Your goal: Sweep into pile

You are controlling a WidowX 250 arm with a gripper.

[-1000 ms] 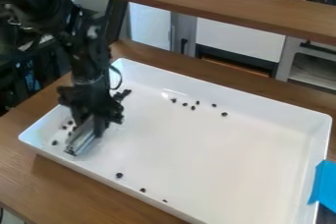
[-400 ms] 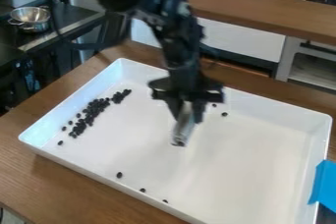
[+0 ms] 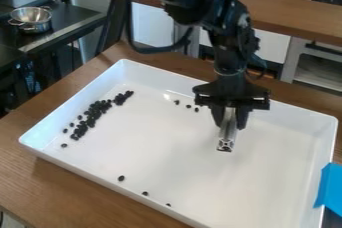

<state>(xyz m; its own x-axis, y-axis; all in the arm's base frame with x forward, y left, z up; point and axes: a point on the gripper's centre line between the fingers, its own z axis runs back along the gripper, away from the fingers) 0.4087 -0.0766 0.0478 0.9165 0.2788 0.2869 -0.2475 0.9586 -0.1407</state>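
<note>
In the camera view the black gripper (image 3: pixel 230 117) hangs over the right-centre of the white tray (image 3: pixel 167 152), shut on a silver metal bar (image 3: pixel 228 132) that points down and toward the camera. Dark beans (image 3: pixel 93 113) lie in an elongated cluster along the tray's left side. Several single beans are scattered near the back wall, left of the gripper, and three lie along the front wall. Whether the bar touches the tray floor, I cannot tell. The arm and gripper hide part of the tray's back wall.
The tray stands on a wooden table (image 3: pixel 87 187), with blue tape (image 3: pixel 330 189) at its right edge. Behind it runs a raised wooden shelf (image 3: pixel 294 14). A metal bowl (image 3: pixel 31 18) sits on a dark counter at the upper left.
The gripper has moved from the tray's left end to the right with the metal bar, uncovering the bean cluster. A lone bean by the cluster's front end has shifted slightly.
</note>
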